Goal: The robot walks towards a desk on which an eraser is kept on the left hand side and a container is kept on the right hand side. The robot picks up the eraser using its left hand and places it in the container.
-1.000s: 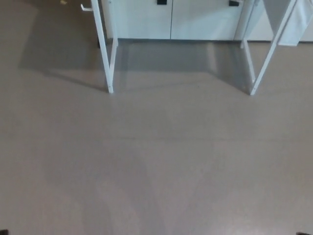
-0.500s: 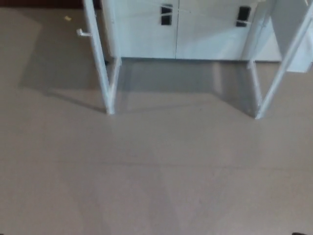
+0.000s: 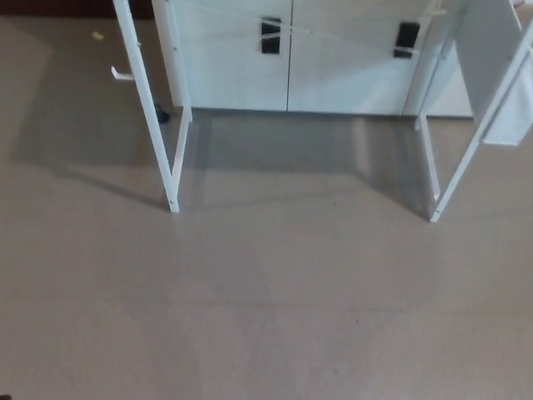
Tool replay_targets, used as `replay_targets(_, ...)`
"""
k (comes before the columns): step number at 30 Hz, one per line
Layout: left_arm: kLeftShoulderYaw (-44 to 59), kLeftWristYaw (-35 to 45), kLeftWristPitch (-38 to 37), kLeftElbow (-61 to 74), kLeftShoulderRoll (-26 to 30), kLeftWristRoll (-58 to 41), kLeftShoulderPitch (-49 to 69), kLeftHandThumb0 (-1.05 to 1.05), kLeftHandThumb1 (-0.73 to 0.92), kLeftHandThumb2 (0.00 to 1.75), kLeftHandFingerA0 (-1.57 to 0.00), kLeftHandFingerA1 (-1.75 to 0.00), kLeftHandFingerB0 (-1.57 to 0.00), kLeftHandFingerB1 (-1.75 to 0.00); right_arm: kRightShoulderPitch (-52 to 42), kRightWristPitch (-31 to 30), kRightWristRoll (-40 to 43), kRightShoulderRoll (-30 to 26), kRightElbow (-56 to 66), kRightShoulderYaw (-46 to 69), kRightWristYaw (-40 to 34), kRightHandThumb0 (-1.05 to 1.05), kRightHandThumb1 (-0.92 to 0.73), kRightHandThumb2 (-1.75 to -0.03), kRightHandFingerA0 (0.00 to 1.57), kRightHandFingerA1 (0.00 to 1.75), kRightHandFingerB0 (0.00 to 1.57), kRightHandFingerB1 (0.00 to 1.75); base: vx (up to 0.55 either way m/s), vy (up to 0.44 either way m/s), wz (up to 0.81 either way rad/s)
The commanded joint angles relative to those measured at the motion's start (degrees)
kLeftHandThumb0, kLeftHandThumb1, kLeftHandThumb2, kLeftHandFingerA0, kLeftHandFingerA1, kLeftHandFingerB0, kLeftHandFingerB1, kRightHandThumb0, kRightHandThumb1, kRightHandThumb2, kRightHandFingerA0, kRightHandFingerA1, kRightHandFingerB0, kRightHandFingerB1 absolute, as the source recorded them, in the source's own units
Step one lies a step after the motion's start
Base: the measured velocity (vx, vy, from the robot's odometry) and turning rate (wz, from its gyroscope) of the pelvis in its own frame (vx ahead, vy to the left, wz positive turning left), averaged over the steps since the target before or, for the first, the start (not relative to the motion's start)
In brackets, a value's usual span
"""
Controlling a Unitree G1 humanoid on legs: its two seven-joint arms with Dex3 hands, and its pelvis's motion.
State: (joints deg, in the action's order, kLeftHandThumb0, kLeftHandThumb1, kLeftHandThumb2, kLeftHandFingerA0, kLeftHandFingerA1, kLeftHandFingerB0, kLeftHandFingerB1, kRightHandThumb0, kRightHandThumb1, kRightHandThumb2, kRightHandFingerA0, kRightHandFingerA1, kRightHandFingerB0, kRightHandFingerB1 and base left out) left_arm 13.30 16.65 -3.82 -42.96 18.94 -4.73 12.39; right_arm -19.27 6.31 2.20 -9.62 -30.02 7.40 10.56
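Whole view has shifted since the earlier frames: desk legs and cabinet sit lower and look bigger, so the camera has moved, not the things. More of the cabinet front shows now.

White desk frame: left leg [image 3: 148, 108] slants down to the floor at picture left, right leg [image 3: 466, 142] slants down at picture right. Thin white cross braces run near the top between them. Small white hook [image 3: 122, 75] sticks out to the left of the left leg.

White cabinet [image 3: 287, 54] stands behind the legs, two doors, one black handle [image 3: 271, 36] on the left door, second black handle [image 3: 407, 35] on the right door. Small dark thing on the floor by the cabinet's left bottom corner, too small to tell. Yellowish scrap [image 3: 97, 35] on the floor far upper left.

Beige floor [image 3: 266, 300] fills the lower half, shadows under the desk frame.

The desk's surface is out of frame above, so eraser and container are not visible; cannot say where they lie. Neither robot hand shows, so the state of the fingers cannot be told.
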Motion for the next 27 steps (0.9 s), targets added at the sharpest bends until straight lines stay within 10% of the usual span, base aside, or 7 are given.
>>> replay_targets(1, 0.1, -1.4, -2.5, -0.5, 0.3, 0.4, 0.3, -0.03, 0.45, 0.89, -0.26, -0.53, -0.14, -0.47, -0.2, 1.4, 0.0, -0.8, -0.5, 0.2, 0.1, -0.15, -0.42, -0.87, 0.45, 0.64, 0.23, 0.53, 0.09, 0.010, 0.10)
replay_targets(27, -4.5, -3.4, -7.8, 1.4, 1.9, 3.9, 2.7, -0.06, 0.44, 0.88, -0.27, -0.54, -0.16, -0.48, 0.3, 2.2, 0.1, -0.8, -1.5, -0.2, 0.4, -0.16, -0.41, -0.87, 0.44, 0.63, 0.23, 0.53, 0.19, -0.095, 0.02)
